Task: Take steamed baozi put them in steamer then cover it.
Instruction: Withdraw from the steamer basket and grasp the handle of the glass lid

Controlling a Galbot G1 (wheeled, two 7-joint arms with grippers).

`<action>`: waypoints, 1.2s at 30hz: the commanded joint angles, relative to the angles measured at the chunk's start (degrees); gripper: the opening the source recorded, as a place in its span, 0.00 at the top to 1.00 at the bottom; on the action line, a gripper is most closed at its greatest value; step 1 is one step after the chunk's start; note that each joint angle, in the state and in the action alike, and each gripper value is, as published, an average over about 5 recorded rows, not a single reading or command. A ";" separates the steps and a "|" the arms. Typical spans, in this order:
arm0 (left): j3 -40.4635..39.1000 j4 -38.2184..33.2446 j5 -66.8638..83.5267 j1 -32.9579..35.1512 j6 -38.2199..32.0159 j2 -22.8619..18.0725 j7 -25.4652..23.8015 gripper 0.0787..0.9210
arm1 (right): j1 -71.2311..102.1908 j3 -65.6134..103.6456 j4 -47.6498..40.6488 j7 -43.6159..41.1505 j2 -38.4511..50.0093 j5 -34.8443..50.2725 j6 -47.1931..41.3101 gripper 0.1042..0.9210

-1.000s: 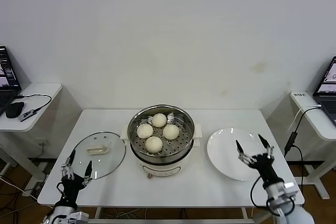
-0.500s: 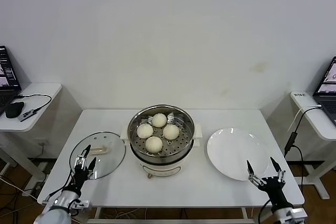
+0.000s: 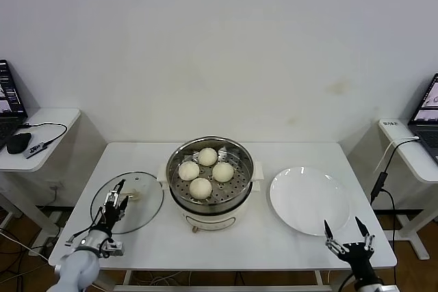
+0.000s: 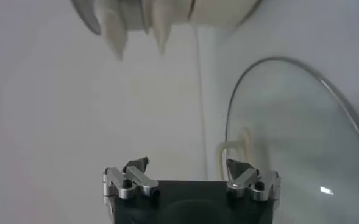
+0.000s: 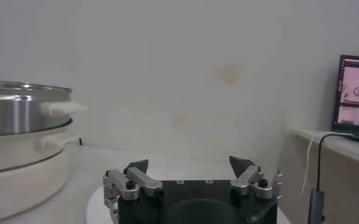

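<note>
Lying flat, cover point(image 3: 127, 202) (handle point(image 3: 127, 196) crosswise), left tool point(image 3: 115, 200) above

Four steamed baozi point(image 3: 204, 171) sit inside one steamer point(image 3: 210, 179), which stands on one table point(image 3: 274, 244). One cover point(image 3: 128, 202) lies just left of the steamer, and one white plate point(image 3: 308, 200) lies just right of it. Two side desks flank the table, each carrying one laptop point(image 3: 8, 104). Two grippers show at the table's near edge: the left gripper point(image 3: 114, 203) and the right gripper point(image 3: 349, 244).
</note>
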State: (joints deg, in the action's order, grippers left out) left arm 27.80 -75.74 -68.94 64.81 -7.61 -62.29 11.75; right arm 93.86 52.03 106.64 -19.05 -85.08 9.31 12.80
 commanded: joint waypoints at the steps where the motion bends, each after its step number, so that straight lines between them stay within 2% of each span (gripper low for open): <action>1: -2.00 8.20 -0.90 -8.42 0.17 0.63 -0.59 0.12 | 1.10 0.14 -0.39 -0.78 -0.58 -0.67 0.46 0.12; 10: -3.21 9.76 0.45 -11.38 0.53 0.60 -1.71 0.12 | 1.21 -0.26 -1.12 -1.37 -0.38 -0.91 0.85 0.12; 18: -4.02 9.82 2.58 -10.75 0.50 0.45 -2.76 0.14 | 1.08 -0.46 -1.48 -1.37 -0.50 -1.14 1.00 0.12; 28: -3.83 8.21 4.77 -8.32 0.32 0.16 -2.05 0.47 | 1.05 -0.90 -1.44 -1.35 -0.32 -1.27 0.97 0.12; 36: -2.03 5.74 5.66 -5.67 -0.50 -0.01 1.03 0.74 | 1.02 -1.42 -1.24 -1.32 -0.05 -1.31 1.12 0.12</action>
State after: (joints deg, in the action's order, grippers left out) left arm 24.58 -68.40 -64.13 57.56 -7.83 -62.47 10.78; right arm 94.80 50.75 105.29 -20.34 -85.19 7.97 13.83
